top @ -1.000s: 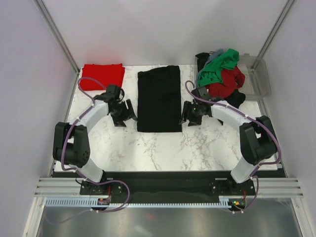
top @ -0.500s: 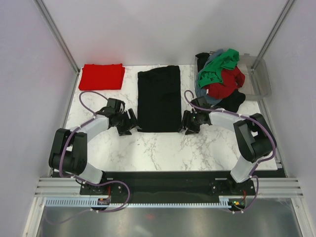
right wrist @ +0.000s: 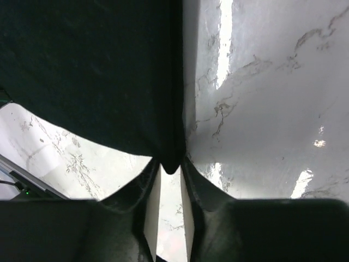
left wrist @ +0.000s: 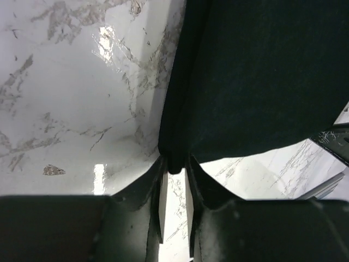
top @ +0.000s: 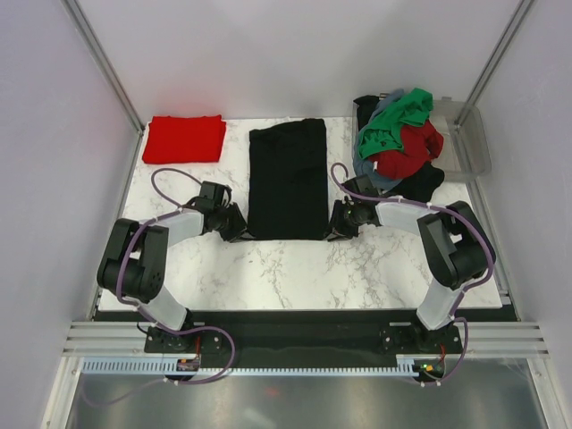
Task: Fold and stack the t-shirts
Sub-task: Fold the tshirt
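A black t-shirt (top: 288, 179), folded into a long strip, lies flat in the middle of the table. My left gripper (top: 239, 225) sits low at its near left corner. In the left wrist view the gripper (left wrist: 174, 164) is shut on that corner of the black cloth (left wrist: 262, 71). My right gripper (top: 338, 225) is at the near right corner. The right wrist view shows it (right wrist: 170, 162) pinching the tip of the cloth (right wrist: 92, 65). A folded red t-shirt (top: 185, 138) rests at the back left.
A loose pile at the back right holds a green t-shirt (top: 393, 121), a red one (top: 411, 147), a grey-blue one (top: 384, 100) and a black one (top: 422, 183). A clear plastic bin (top: 474, 143) stands beside the pile at the table's right edge.
Both grippers came down and toward the near edge, to the black t-shirt's near corners. Their jaws narrowed from wide open to a pinch on the cloth.
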Controlling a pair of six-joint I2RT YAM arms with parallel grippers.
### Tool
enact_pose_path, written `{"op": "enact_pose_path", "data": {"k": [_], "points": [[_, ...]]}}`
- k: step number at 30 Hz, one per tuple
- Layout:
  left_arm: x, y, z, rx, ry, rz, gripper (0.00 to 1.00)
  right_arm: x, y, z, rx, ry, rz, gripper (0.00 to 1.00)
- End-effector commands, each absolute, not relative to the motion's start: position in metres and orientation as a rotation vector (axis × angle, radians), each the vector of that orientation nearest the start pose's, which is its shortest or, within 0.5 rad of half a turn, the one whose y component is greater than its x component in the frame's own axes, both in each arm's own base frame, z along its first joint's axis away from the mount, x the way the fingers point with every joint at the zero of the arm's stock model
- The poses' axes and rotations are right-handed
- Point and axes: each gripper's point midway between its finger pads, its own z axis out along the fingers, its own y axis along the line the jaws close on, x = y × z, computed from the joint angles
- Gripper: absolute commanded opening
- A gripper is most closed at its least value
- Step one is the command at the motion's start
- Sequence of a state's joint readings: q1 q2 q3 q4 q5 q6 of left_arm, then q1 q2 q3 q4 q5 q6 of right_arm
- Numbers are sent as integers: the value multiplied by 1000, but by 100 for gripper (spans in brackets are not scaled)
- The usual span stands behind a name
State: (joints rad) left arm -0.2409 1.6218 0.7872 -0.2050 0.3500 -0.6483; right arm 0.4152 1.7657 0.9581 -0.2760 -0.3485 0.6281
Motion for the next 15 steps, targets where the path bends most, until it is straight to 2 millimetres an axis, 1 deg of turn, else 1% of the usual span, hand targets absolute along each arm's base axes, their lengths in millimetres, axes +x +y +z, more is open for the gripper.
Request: {"op": "enact_pose_path", "data": {"k": [1, 2, 4, 5, 6, 8, 9, 10, 11, 12, 13, 14, 15], "points": [[308, -167, 20, -411, 2650, -784, 24, 297, 213, -3, 155, 2823, 676, 26], [308, -167, 17, -412, 2656, -786, 20, 297, 213, -4, 152, 2824, 672, 24], [312, -170, 19, -398, 2648, -795, 13, 299, 214, -2, 151, 2819, 671, 18], [313, -171, 20, -391, 2648, -801, 7, 300, 214, -2, 151, 2818, 671, 12], [312, -172, 19, -388, 2652, -800, 2, 300, 214, -1, 151, 2816, 672, 9], [311, -174, 22, -375, 2647, -815, 2, 301, 215, 2, 145, 2807, 678, 1], [310, -175, 27, -362, 2636, -824, 2, 301, 215, 4, 145, 2804, 677, 0], [308, -175, 30, -354, 2633, -826, 2, 301, 214, 6, 146, 2802, 680, 0], [303, -174, 32, -355, 2644, -821, 2, 301, 215, 13, 130, 2786, 690, 0], [301, -173, 40, -345, 2630, -814, 2, 300, 215, 16, 129, 2781, 693, 0], [297, -173, 41, -348, 2636, -808, 2, 297, 213, 20, 127, 2785, 685, 0], [293, -172, 44, -349, 2640, -802, 2, 297, 212, 30, 120, 2760, 690, 0], [286, -171, 47, -355, 2650, -801, 2, 293, 210, 33, 119, 2757, 686, 0]]}}
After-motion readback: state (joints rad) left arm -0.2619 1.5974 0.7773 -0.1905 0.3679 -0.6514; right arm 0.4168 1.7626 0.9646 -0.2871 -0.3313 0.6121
